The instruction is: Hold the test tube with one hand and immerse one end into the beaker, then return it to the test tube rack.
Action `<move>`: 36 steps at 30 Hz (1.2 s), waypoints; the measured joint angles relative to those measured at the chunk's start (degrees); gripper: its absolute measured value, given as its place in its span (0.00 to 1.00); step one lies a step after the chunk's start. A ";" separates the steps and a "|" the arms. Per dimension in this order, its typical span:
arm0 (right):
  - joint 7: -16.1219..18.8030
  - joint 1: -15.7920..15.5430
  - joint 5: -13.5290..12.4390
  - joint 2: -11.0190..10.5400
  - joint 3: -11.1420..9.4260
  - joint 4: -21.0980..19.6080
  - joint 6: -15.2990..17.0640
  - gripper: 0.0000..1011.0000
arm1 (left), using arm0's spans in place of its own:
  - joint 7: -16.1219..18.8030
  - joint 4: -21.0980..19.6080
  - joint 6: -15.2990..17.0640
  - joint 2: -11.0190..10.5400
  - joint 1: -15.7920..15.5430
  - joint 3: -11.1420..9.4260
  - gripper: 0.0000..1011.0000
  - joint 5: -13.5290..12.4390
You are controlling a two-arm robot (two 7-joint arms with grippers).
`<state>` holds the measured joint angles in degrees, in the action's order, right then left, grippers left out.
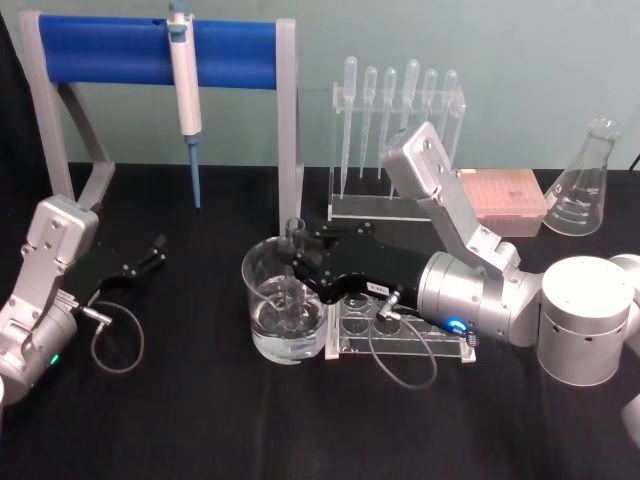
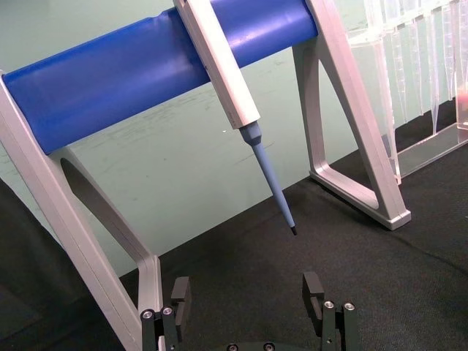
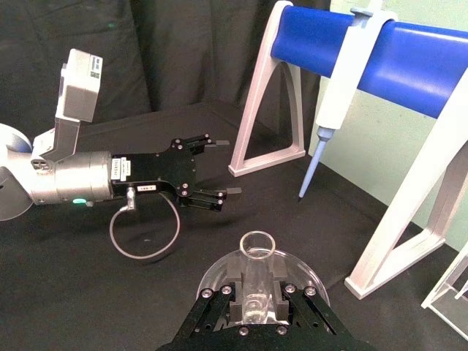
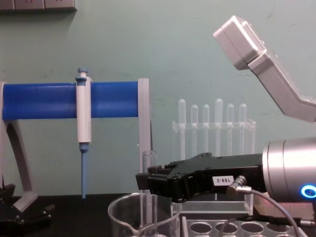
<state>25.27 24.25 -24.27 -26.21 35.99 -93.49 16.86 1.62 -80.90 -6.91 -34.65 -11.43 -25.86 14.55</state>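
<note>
right tool (image 1: pixel 295 262): clamped on test tube (image 1: pixel 294 232) | lower end in beaker (image 1: pixel 255 290), seemingly submerged | left tool (image 1: pixel 158 250): released, parked

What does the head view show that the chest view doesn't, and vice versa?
Head view: the test tube reaching down into liquid in the beaker; an Erlenmeyer flask and pink tip box on the right. Chest view: the tube side-on, upright, its rim above the right gripper. Both: that gripper shut on the tube over the beaker, the micropipette on the blue stand, the pipette rack. Left gripper: open, at left.
</note>
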 joint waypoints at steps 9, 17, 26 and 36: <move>0.00 0.00 0.00 0.00 0.00 0.00 0.00 0.22 | 0.00 0.00 0.00 0.00 0.00 0.00 0.99 0.00; 0.00 0.00 0.00 0.00 0.00 0.00 0.00 0.22 | 0.00 0.00 0.00 0.00 0.00 0.00 0.99 0.00; 0.00 0.00 0.00 0.00 0.00 0.00 0.00 0.22 | 0.00 0.00 0.00 0.00 0.00 0.00 0.99 0.00; 0.00 0.00 0.00 0.00 0.00 0.00 0.00 0.22 | 0.00 0.00 0.00 0.00 0.00 0.00 0.99 0.00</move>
<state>25.27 24.25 -24.27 -26.21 35.99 -93.49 16.86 1.62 -80.90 -6.91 -34.65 -11.43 -25.86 14.55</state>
